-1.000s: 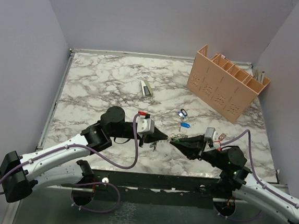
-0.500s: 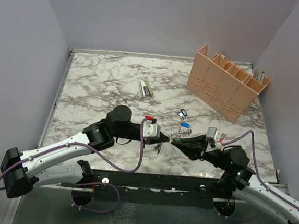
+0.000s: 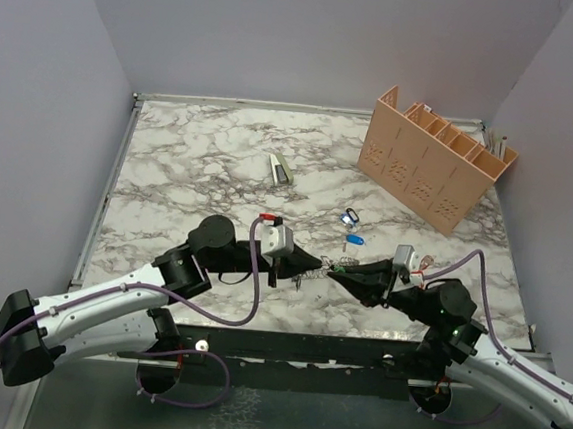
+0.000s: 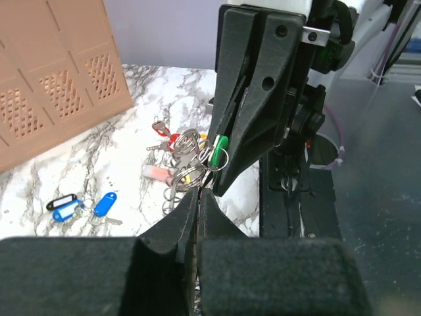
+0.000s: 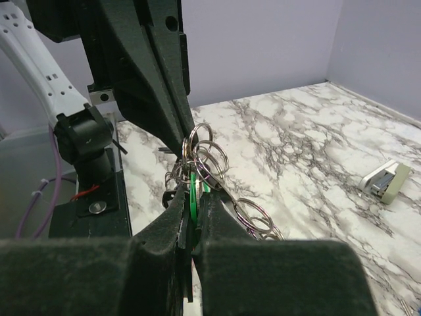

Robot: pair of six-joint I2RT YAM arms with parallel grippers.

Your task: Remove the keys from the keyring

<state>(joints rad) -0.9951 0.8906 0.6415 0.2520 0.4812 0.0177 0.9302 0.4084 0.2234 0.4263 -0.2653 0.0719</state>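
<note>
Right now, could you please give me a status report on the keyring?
Left gripper shut on keyring. Right gripper shut on green key. Blue keys lying loose nearby. Nothing in the way.

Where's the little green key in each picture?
Top external: the green key is a tiny speck, low in the middle.
Left wrist: the green key sits near the centre, a little above the middle.
Right wrist: the green key is in the centre, pinched in the right claw.
Shared landmark: the marble table shows in all three views.
</note>
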